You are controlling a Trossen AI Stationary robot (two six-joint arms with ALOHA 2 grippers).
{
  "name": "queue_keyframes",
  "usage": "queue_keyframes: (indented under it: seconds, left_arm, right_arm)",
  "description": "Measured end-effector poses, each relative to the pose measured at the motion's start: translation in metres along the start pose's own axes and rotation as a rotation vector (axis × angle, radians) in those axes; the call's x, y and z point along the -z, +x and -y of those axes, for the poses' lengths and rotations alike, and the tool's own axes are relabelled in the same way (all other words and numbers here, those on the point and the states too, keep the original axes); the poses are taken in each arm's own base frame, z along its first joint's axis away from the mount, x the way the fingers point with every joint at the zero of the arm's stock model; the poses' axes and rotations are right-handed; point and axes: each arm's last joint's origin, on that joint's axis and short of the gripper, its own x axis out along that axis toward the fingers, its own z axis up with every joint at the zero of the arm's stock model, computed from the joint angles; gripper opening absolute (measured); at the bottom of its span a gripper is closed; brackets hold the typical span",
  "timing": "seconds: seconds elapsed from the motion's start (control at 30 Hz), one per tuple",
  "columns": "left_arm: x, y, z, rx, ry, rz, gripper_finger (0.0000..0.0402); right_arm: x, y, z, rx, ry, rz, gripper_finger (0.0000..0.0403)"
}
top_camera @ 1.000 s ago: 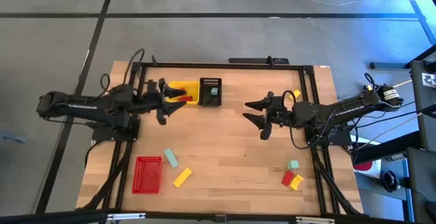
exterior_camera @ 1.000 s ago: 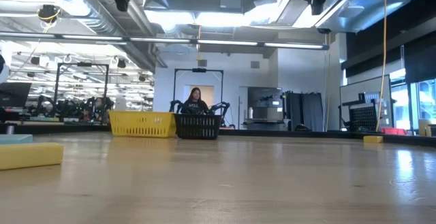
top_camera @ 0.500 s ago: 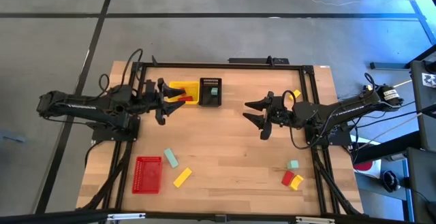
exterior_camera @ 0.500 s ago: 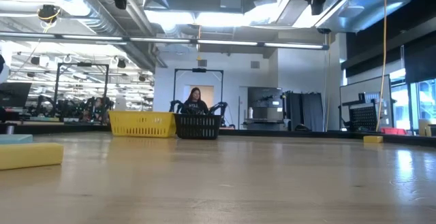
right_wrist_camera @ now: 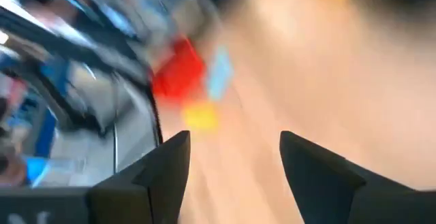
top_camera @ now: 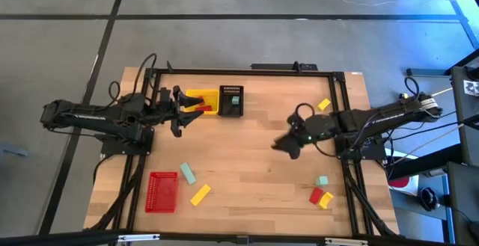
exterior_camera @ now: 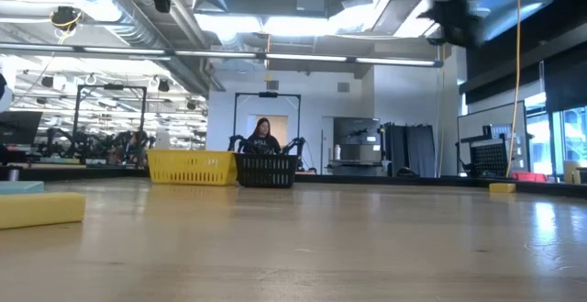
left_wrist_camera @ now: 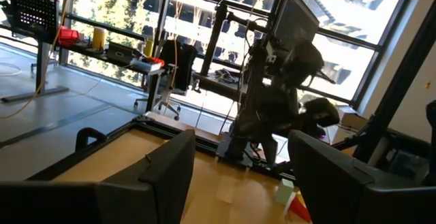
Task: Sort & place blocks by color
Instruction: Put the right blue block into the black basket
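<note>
Blocks (top_camera: 325,196) mostly unsorted — six loose on tabletop (top_camera: 254,164), few in baskets (top_camera: 221,101); both jaws open, holding nothing.

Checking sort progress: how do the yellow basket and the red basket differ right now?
Place: the yellow basket sits at the table's far edge, touching the black basket; the red basket stands alone near the front left corner.
Contents: the yellow basket holds a red block; the red basket looks empty.
Nearby arm: the left gripper, open, hovers beside the yellow basket; no gripper is near the red one.
Shared: both are slotted, similar in size.
</note>
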Motion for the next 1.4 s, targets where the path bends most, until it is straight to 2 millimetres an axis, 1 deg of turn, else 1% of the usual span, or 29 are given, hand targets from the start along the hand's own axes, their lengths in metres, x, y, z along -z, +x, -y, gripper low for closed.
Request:
queue_keyframes:
  seconds: [0.07, 0.13, 0.2, 0.23, 0.3, 0.37, 0.47, 0.6, 0.77, 0.93, 1.23, 1.4]
  left_arm:
    - [0.0, 0.0, 0.0, -0.002, 0.0, 0.001, 0.0228]
    - [0.0, 0.0, 0.0, -0.003, 0.0, 0.001, 0.0228]
    - [0.0, 0.0, 0.0, -0.003, 0.0, 0.001, 0.0228]
    - [0.0, 0.0, 0.0, -0.003, 0.0, 0.001, 0.0228]
    - [0.0, 0.0, 0.0, -0.002, -0.001, 0.001, 0.0228]
    - [0.0, 0.0, 0.0, -0.003, -0.001, 0.001, 0.0228]
    - [0.0, 0.0, 0.0, -0.003, -0.001, 0.001, 0.0228]
    - [0.0, 0.0, 0.0, -0.003, 0.0, 0.001, 0.0228]
    - [0.0, 0.0, 0.0, -0.003, -0.001, 0.002, 0.0228]
    - [0.0, 0.0, 0.0, -0.004, 0.0, 0.002, 0.0228]
    - [0.0, 0.0, 0.0, -0.004, 0.0, 0.002, 0.0228]
    - [0.0, 0.0, 0.0, -0.011, 0.001, 0.004, 0.0228]
  right_arm:
    - [0.011, -0.002, 0.001, 0.089, 0.148, -0.188, 0.0228]
    - [0.027, -0.005, 0.002, 0.194, 0.3, -0.345, 0.0228]
    - [0.047, -0.009, 0.005, 0.34, 0.432, -0.471, 0.0228]
    - [0.057, -0.011, 0.006, 0.414, 0.47, -0.507, 0.0228]
    - [0.076, -0.018, 0.007, 0.544, 0.526, -0.539, 0.0228]
    - [0.091, -0.025, 0.007, 0.658, 0.592, -0.523, 0.0228]
    - [0.106, -0.031, 0.005, 0.739, 0.682, -0.447, 0.0228]
    - [0.124, -0.029, 0.005, 0.833, 0.739, -0.386, 0.0228]
    - [0.139, -0.016, 0.013, 0.986, 0.708, -0.34, 0.0228]
    - [0.148, -0.001, 0.018, 1.048, 0.68, -0.307, 0.0228]
    - [0.158, 0.016, 0.022, 1.091, 0.661, -0.293, 0.0228]
    - [0.161, 0.022, 0.024, 1.094, 0.644, -0.299, 0.0227]
